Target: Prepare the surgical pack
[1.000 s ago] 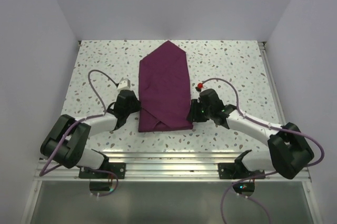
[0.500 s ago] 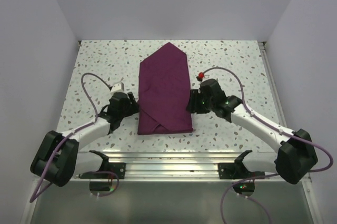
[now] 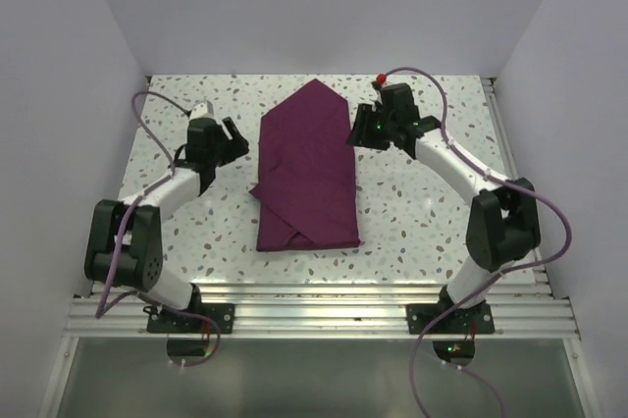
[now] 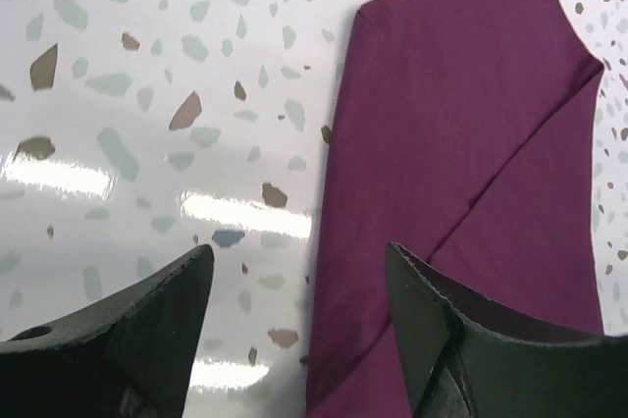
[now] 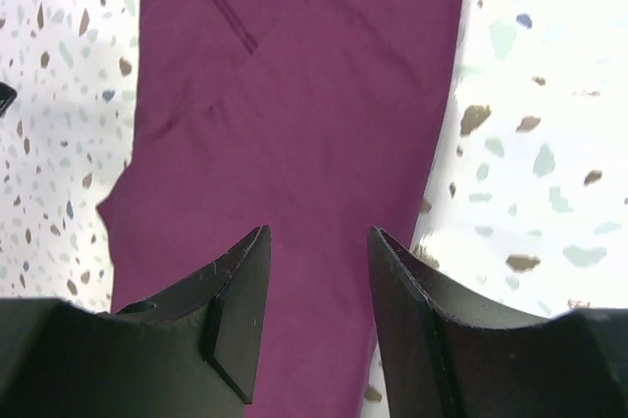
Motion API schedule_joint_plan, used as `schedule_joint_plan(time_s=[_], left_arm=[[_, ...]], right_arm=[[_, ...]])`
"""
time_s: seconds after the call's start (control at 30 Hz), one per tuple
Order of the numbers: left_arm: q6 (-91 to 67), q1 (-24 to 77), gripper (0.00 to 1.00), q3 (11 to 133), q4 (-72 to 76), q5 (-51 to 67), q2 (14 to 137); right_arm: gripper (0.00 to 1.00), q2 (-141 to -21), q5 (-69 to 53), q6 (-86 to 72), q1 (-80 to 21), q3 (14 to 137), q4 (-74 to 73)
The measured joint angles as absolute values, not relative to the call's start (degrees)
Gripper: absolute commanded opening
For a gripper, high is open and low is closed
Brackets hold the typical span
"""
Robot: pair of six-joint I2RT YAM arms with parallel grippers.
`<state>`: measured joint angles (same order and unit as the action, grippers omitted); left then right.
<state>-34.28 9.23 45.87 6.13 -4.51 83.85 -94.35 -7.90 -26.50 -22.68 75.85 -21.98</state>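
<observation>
The surgical pack is a plum-purple cloth folded into a long bundle, pointed at its far end, lying mid-table. My left gripper hangs open beside its far left edge, apart from it. In the left wrist view the cloth lies under the right finger, with its left edge between the left gripper's tips. My right gripper is open at the far right edge. In the right wrist view the right gripper hovers over the cloth with nothing between its fingers.
The speckled terrazzo table is walled in white at the left, right and back. A metal rail runs along the near edge by the arm bases. Purple cables loop off both wrists.
Both arms have swung from the pack's near end to its far end. The left gripper has opened and the right has opened wider. The pack's left edge now bulges slightly.
</observation>
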Motion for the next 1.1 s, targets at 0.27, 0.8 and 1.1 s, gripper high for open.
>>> schedule_joint_plan(time_s=[0.27, 0.8, 1.1], left_arm=[[-31.79, 5.58, 0.71, 59.16, 9.63, 3.53, 102.0], [-30.83, 4.89, 0.62, 77.87, 10.79, 15.0, 122.61], [-32.08, 4.89, 0.54, 82.81, 11.18, 16.99, 126.98]], right_arm=[[0.52, -108.95, -14.17, -26.94, -15.7, 86.41, -18.0], [0.54, -133.86, -23.73, -30.24, -11.79, 104.68, -8.56], [0.52, -141.64, -24.21, -31.31, -11.03, 112.4, -8.03]])
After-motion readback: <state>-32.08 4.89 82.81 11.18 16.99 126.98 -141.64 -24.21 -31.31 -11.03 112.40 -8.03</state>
